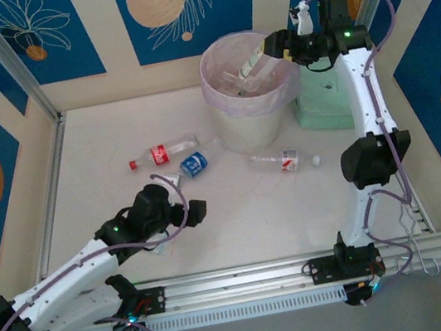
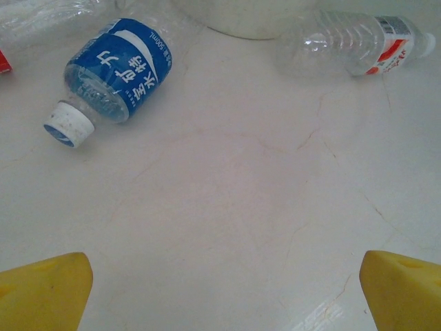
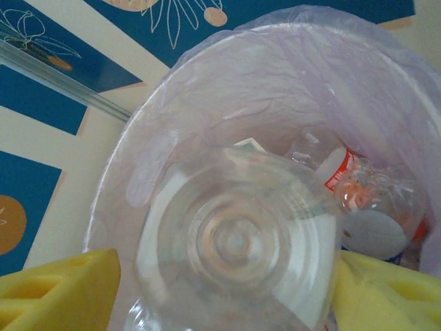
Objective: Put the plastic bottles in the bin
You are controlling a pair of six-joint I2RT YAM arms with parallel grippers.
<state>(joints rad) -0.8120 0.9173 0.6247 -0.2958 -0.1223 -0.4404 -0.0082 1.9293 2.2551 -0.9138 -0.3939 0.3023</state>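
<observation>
Over the bin [image 1: 222, 98], lined with a pale bag [image 3: 207, 103], my right gripper [image 1: 275, 46] [image 3: 227, 276] stands open. A clear bottle [image 1: 251, 64] [image 3: 238, 241] hangs base-up between its yellow fingers, blurred, with a gap at the left finger [image 3: 69, 286]. Other bottles [image 3: 351, 186] lie inside the bin. On the table lie a red-labelled bottle [image 1: 161, 153], a blue-labelled bottle [image 1: 193, 164] [image 2: 117, 69] and a clear bottle with a red-and-white label [image 1: 283, 161] [image 2: 351, 45]. My left gripper [image 1: 198, 211] [image 2: 226, 276] is wide open and empty, low over the table short of the blue-labelled bottle.
A mint-green case [image 1: 320, 108] stands right of the bin under the right arm. Patterned walls enclose the white table on three sides. A metal rail [image 1: 263, 276] runs along the near edge.
</observation>
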